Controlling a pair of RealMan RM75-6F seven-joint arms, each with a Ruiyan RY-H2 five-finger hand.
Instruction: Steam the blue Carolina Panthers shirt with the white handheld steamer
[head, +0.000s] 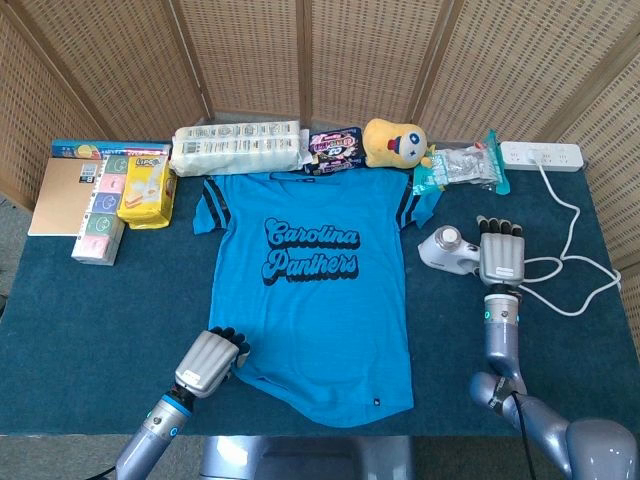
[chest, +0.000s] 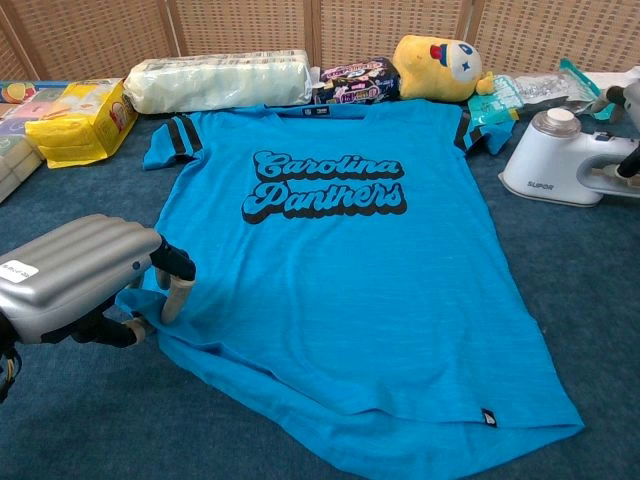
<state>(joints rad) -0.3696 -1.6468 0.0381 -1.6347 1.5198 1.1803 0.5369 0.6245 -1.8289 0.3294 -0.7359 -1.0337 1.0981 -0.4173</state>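
The blue Carolina Panthers shirt (head: 318, 305) (chest: 345, 280) lies flat in the middle of the dark blue table, collar away from me. At its lower left hem sits my left hand (head: 210, 362) (chest: 85, 278), fingers curled down on the cloth and thumb below, pinching the edge. To the right of the shirt, the white handheld steamer (head: 447, 250) (chest: 558, 155) stands on its base. My right hand (head: 501, 258) is palm down at its handle with fingers straight and apart. The chest view shows only its fingertips (chest: 629, 165) at the frame edge.
Along the back stand a wrapped paper-roll pack (head: 237, 147), snack bags (head: 334, 148), a yellow plush toy (head: 393, 142) and a plastic packet (head: 462, 166). Tissue packs (head: 143, 187) and a book (head: 62, 195) sit back left. A power strip (head: 541, 154) and its white cord (head: 580, 268) lie right.
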